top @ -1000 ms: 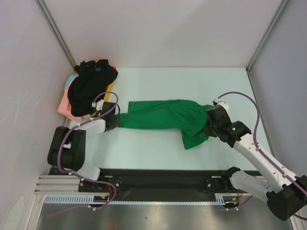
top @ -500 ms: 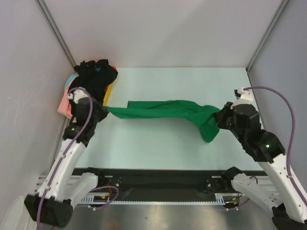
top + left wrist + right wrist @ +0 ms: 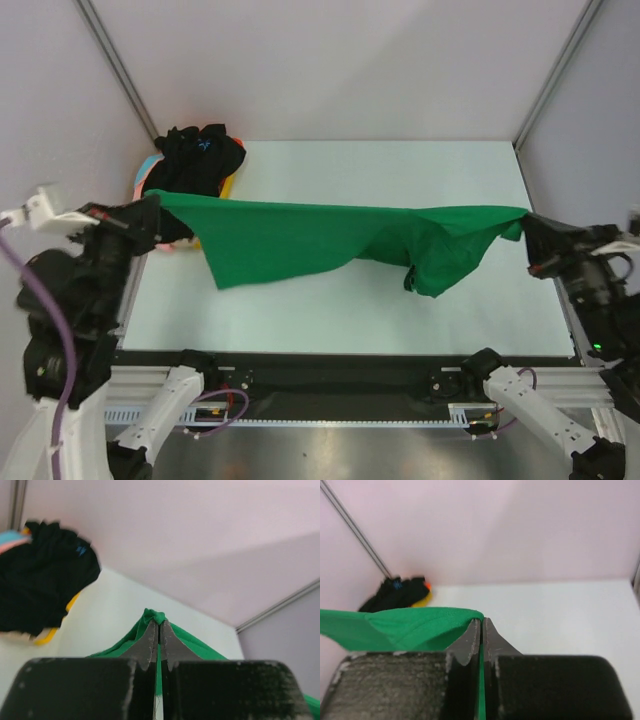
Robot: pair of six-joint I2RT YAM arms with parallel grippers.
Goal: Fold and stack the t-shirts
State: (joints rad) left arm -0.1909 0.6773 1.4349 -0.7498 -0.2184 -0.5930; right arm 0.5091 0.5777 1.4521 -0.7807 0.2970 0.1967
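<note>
Left pincer (image 3: pixel 159 626) and right pincer (image 3: pixel 481 624) each clench an end of the green t-shirt (image 3: pixel 290 240), stretched left-to-right.

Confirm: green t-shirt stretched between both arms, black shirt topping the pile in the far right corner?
Wrong corner: the black shirt tops the pile in the far left corner, as the top external view shows. The green t-shirt is stretched between both arms.

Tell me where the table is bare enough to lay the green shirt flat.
Bare: the table from the pile rightward to the wall, and the near strip under the green shirt. Crowded: the far-left corner, where the pile sits.
</note>
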